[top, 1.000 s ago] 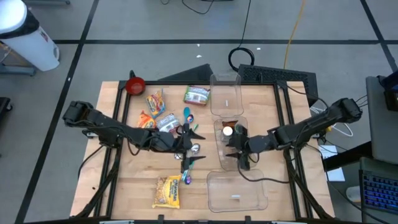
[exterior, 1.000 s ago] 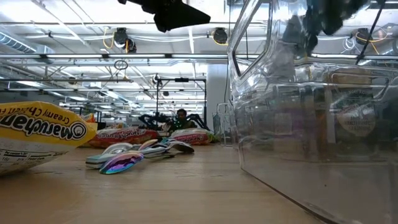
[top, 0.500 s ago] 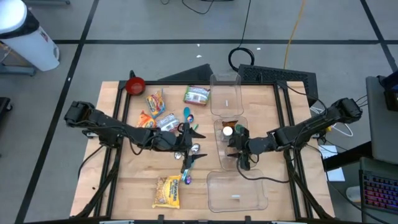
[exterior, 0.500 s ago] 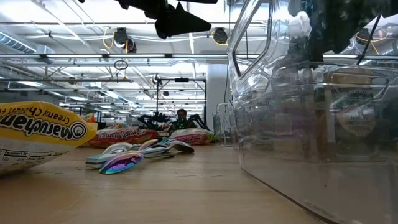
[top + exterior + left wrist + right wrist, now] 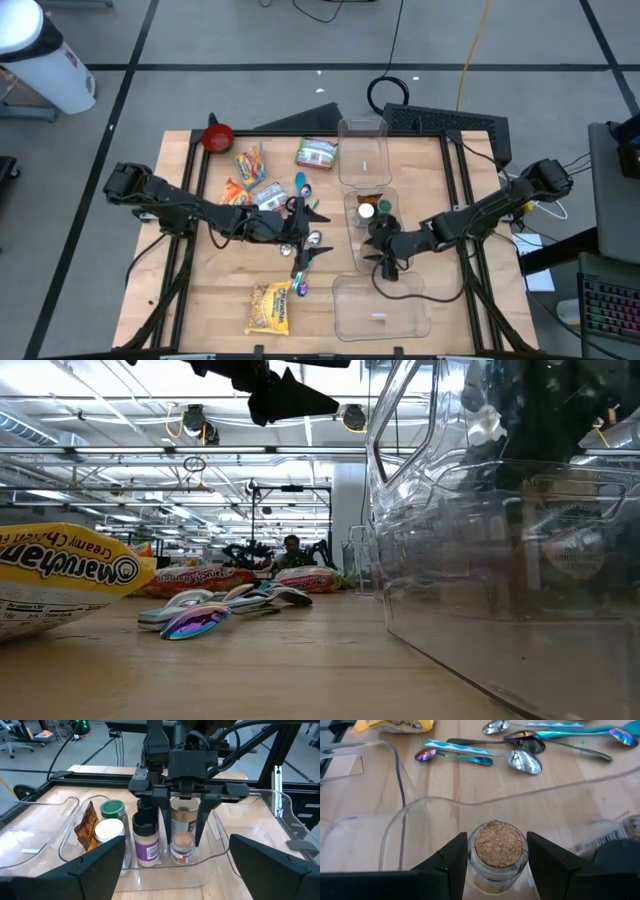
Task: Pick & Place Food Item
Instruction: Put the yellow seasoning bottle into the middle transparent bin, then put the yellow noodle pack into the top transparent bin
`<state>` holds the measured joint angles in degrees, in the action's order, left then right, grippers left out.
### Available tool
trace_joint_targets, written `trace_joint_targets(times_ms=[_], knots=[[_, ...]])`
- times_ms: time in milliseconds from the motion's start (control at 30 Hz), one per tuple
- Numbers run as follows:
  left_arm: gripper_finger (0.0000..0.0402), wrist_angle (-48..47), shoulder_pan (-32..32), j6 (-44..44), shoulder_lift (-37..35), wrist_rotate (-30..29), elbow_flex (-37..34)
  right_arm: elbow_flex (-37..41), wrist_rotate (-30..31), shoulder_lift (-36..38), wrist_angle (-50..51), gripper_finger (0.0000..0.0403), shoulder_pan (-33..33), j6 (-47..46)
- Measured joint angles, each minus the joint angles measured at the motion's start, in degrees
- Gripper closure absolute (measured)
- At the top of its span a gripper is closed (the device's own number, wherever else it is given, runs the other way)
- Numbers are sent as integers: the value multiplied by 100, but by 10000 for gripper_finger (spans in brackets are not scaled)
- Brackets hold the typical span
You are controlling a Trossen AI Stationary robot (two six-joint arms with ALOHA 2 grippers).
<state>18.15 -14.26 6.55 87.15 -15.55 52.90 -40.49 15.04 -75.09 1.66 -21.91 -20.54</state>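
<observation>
Jar [image 5: 499,851]: pinched by right gripper [image 5: 497,855] inside bin [image 5: 250,850], centre-right; release outstanding. Left gripper [image 5: 300,213] spread, idle.

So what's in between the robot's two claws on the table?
Shiny spoons lie under the open left gripper, then the clear bin's wall. The right gripper holds a cork-topped jar inside. The high view shows it.

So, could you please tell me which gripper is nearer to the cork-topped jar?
The right. The right gripper has its fingers either side of the cork-topped jar in the clear bin. The left gripper hovers open above the spoons, outside the bin.
</observation>
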Motion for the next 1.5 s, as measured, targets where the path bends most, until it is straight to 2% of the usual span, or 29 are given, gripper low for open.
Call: trace_joint_targets(times_ms=[233, 400, 600, 1000, 1067, 1200, 1267, 1500], knots=[[45, -7, 0, -2, 0, 0, 0, 0, -23, -9, -29, 242, -31, 212], [41, -7, 0, 1, 0, 0, 0, 0, -28, -9, -61, 242, -78, 798], [41, -84, 0, 140, 5, 0, 0, 0, -17, -9, -64, 242, -70, 820], [36, 520, 214, 227, 862, 9, -7, 19, -28, -11, 63, 242, -70, 642], [36, 610, 269, 279, 920, 48, -4, 76, -32, -11, -19, 228, -70, 642], [36, 597, 306, 302, 922, 52, -4, 193, -23, -9, -36, 170, -70, 624], [36, 599, 306, 302, 922, 52, -4, 252, -15, 0, -85, 154, -63, 622], [36, 603, 306, 297, 922, 55, -4, 295, -18, 4, -183, 156, -66, 627]])
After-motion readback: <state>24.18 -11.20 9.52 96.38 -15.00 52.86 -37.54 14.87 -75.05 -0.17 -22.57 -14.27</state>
